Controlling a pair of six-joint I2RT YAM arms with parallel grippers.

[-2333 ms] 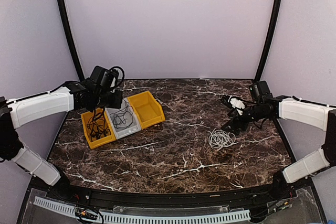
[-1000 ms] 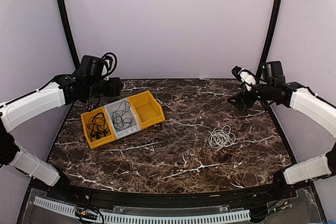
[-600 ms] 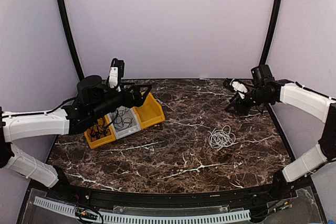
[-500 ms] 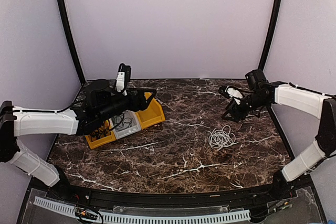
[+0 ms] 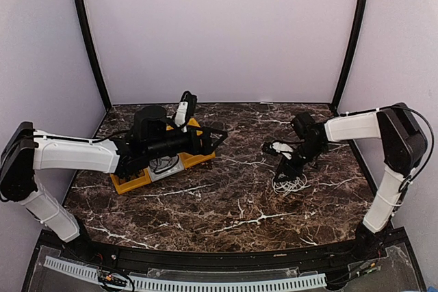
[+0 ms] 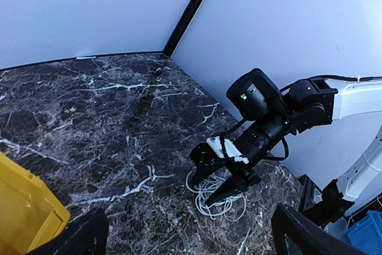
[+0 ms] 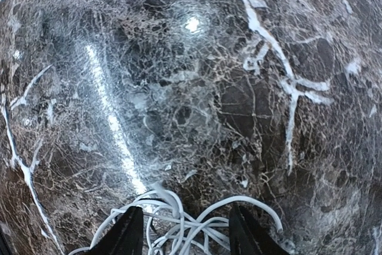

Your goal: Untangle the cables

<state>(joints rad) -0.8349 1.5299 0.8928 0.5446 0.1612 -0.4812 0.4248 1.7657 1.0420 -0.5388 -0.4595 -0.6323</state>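
A white cable tangle (image 5: pixel 293 184) lies on the marble table (image 5: pixel 226 203) at centre right. My right gripper (image 5: pixel 283 171) points down onto it, open about halfway. In the right wrist view its fingers (image 7: pixel 126 234) straddle the white strands (image 7: pixel 197 222), which lie loose between them. The left wrist view shows the same tangle (image 6: pixel 210 202) under the right gripper (image 6: pixel 222 184). My left gripper (image 5: pixel 217 136) reaches out over the bins toward the table's middle, wide open and holding nothing (image 6: pixel 191 244). Black cables (image 5: pixel 124 167) lie in the left yellow bin (image 5: pixel 135 181).
A grey bin (image 5: pixel 169 167) holding a dark cord and a second yellow bin (image 5: pixel 198 157) stand beside the first, partly hidden under my left arm. Black frame posts (image 5: pixel 87 39) rise at the back corners. Light walls close the table on three sides.
My left arm swung from the back left across the bins toward the middle, and its jaws opened wide. My right arm came down from the back right onto the white tangle, its jaws narrowing.
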